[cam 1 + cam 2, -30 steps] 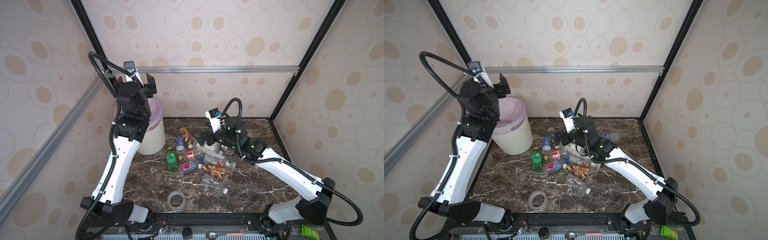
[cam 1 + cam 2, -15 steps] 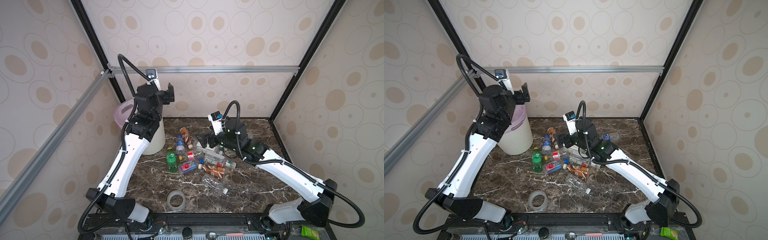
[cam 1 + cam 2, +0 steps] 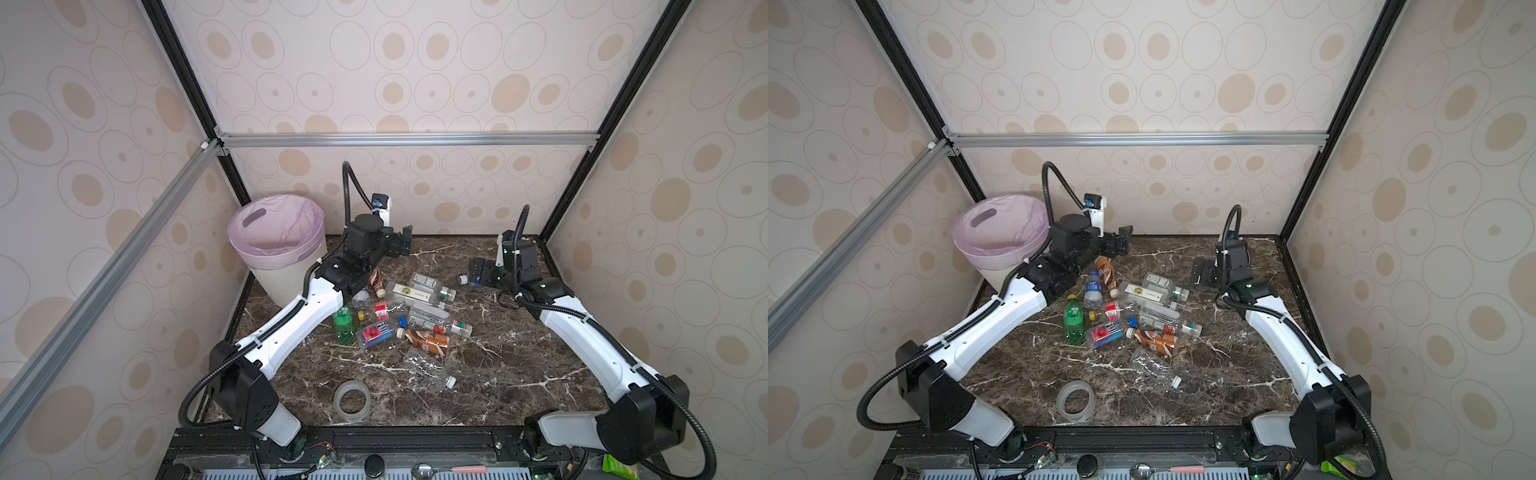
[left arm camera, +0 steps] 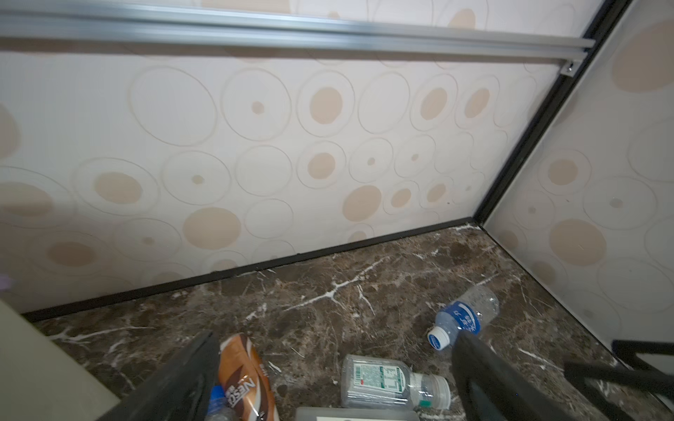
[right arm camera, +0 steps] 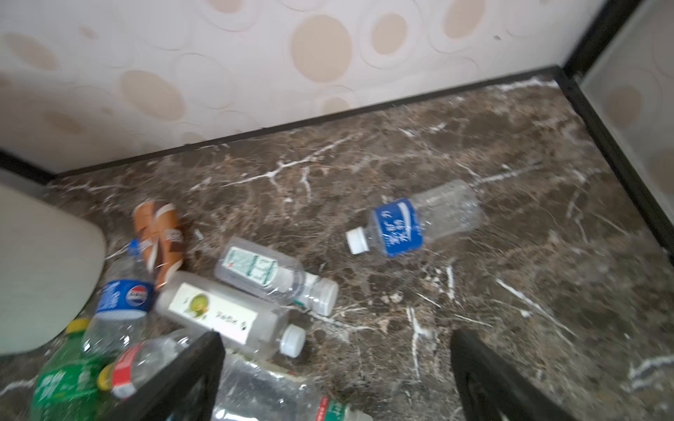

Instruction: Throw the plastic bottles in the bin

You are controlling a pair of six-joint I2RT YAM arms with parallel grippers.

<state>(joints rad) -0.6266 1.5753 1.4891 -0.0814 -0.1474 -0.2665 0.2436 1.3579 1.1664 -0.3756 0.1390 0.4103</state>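
Looking down on a dark, white-veined surface (image 3: pixel 519 374). Finding the bin (image 3: pixel 282 282) standing upright in the rear left corner, cream-walled and pink-lined, mouth facing up. Seeing the left claw (image 3: pixel 405 245) hanging just right of the bin, above the rear edge of the heap, jaws standing wide apart and gripping nothing. Seeing the right claw (image 3: pixel 1202 272) hovering low toward the rear right, jaws likewise gaping fully, carrying nothing. Finding the plastic bottles (image 3: pixel 409 293) lying jumbled on the surface between the two arms, near the bin. Noting a clear tape ring (image 3: pixel 352 401) lying flat near the front edge, well apart from the heap. Picking out a green bottle (image 3: pixel 1073 322) at the heap's left side, a brown-wrapped bottle (image 3: pixel 428 338) lying at its front, a crushed clear bottle (image 3: pixel 428 368) lying just in front of that, and a blue-labelled bottle (image 5: pixel 401 226) lying alone on its side just ahead of the right claw, not touching its fingers (image 5: pixel 175 386).
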